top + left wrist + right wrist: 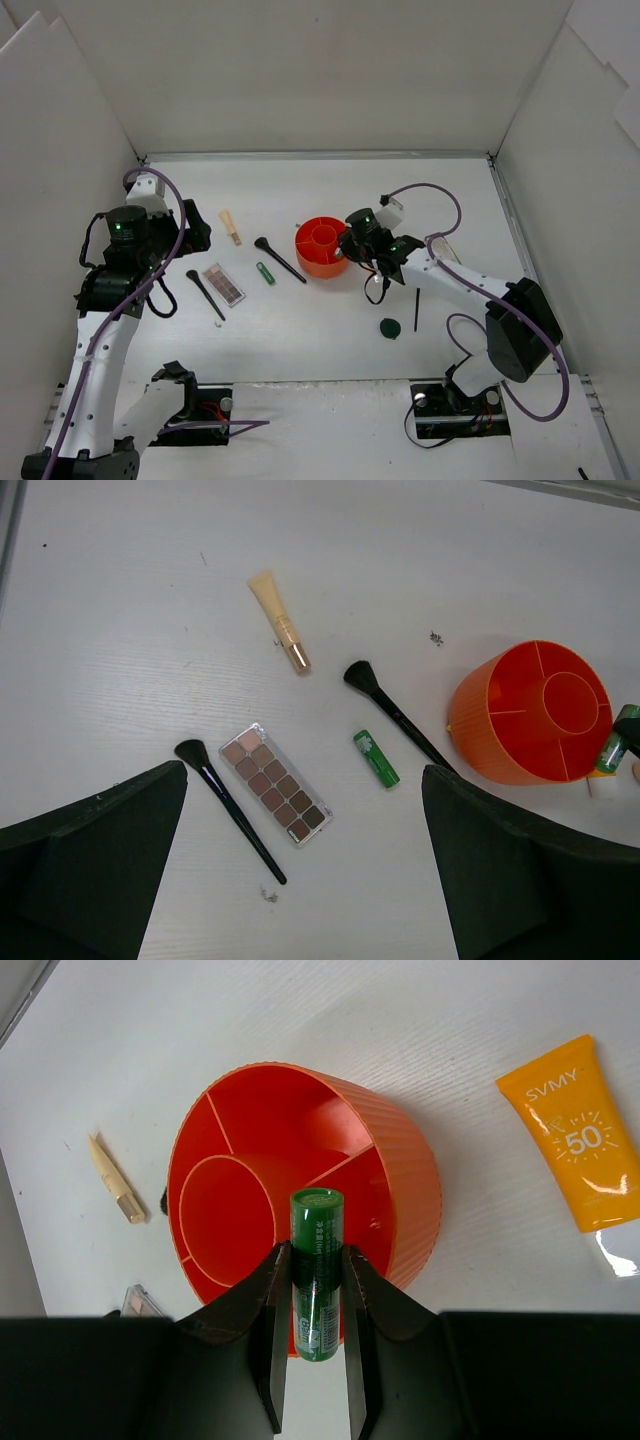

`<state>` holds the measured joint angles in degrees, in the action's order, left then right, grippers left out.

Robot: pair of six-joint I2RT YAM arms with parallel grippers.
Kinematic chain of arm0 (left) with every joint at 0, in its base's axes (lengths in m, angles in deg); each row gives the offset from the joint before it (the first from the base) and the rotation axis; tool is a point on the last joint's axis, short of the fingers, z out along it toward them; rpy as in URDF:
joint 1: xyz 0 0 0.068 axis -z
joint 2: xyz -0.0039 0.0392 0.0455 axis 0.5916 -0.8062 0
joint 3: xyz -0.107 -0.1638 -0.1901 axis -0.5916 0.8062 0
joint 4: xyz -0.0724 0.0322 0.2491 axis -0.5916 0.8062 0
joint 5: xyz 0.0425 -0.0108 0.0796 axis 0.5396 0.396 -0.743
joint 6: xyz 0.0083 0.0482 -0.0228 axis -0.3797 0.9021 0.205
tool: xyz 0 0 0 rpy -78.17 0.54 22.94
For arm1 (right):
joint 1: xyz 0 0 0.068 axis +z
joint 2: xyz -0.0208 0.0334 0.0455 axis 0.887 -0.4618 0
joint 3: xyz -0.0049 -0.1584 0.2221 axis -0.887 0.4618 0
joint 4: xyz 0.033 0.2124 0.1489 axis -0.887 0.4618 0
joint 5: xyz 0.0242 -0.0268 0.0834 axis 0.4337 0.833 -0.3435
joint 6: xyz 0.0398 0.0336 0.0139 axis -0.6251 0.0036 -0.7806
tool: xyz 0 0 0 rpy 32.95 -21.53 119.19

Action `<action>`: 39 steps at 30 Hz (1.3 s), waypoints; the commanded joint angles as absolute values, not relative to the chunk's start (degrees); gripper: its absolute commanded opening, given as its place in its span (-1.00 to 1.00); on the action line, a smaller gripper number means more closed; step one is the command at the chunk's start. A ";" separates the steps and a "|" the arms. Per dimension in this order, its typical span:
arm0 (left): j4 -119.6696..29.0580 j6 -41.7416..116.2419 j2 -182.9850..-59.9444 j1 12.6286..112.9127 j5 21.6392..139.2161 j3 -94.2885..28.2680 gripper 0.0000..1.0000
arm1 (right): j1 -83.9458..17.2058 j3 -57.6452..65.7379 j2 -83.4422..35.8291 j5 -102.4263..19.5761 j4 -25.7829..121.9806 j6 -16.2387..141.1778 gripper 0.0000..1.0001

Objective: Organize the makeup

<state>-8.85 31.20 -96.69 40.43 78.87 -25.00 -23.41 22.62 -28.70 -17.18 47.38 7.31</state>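
My right gripper [316, 1252] is shut on a small green tube [316, 1270], held over the rim of the red-orange holder [405, 1175]; its cap lies over an outer compartment. In the top view this gripper [353, 248] is at the holder's [318, 250] right side. My left gripper [304, 772] is open and empty, above the brown-pink palette [276, 797], a black brush [230, 810] and a second green tube [375, 758]. A beige stick [280, 622] and another black brush [395, 712] lie further off. An orange tube [578, 1135] lies to the right of the holder.
A dark green round compact [391, 328] and a thin black stick [416, 310] lie on the white table near the right arm. White walls enclose the table on the left, back and right. A few small crumbs [267, 894] lie by the brush tip.
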 commanded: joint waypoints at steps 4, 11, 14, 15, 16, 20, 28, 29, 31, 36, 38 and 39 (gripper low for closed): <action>-12.35 30.55 -96.68 40.14 79.81 -25.79 0.99 | -22.59 20.79 -29.12 -14.18 44.43 4.86 -0.68; -12.35 30.55 -96.68 40.14 79.81 -25.79 0.99 | -22.50 21.06 -29.47 -14.01 44.25 4.51 -0.50; -12.35 30.55 -96.60 40.14 79.90 -25.88 0.99 | -22.50 20.97 -29.56 -14.09 44.25 4.25 -0.47; -12.35 30.55 -96.60 40.14 79.90 -25.79 0.99 | -22.33 21.06 -29.65 -14.18 44.25 4.25 -0.46; -12.35 30.55 -96.60 40.14 79.90 -25.71 0.99 | -22.24 21.14 -29.65 -14.18 44.25 4.25 -0.46; -12.35 30.55 -96.51 40.14 79.81 -25.62 0.99 | -22.42 21.23 -29.47 -14.36 44.34 4.33 -0.40; -12.70 29.59 -97.21 40.14 81.30 -25.00 0.98 | -21.72 21.85 -23.77 -10.15 44.86 12.05 -0.39; -12.70 29.15 -97.82 40.14 82.18 -24.65 0.96 | -21.72 21.76 -22.02 -9.45 45.30 15.81 -0.39; -11.83 27.66 -99.05 40.14 85.15 -24.04 0.87 | -21.71 20.45 -20.43 -9.00 46.70 20.31 -0.39; -10.07 25.54 -103.62 42.33 88.60 -21.40 0.59 | -21.71 19.47 -15.15 -8.56 50.05 32.01 -0.36; -10.24 23.44 -105.11 45.48 87.64 -20.26 0.54 | -21.63 20.44 -12.26 -8.65 50.40 35.26 -0.35; -10.94 22.65 -105.73 46.72 87.20 -19.73 0.51 | -21.71 20.88 -11.38 -8.56 50.66 36.14 -0.34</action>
<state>-9.03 26.04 -104.62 43.63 85.73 -19.69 -21.90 21.81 -15.02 -11.74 50.36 28.55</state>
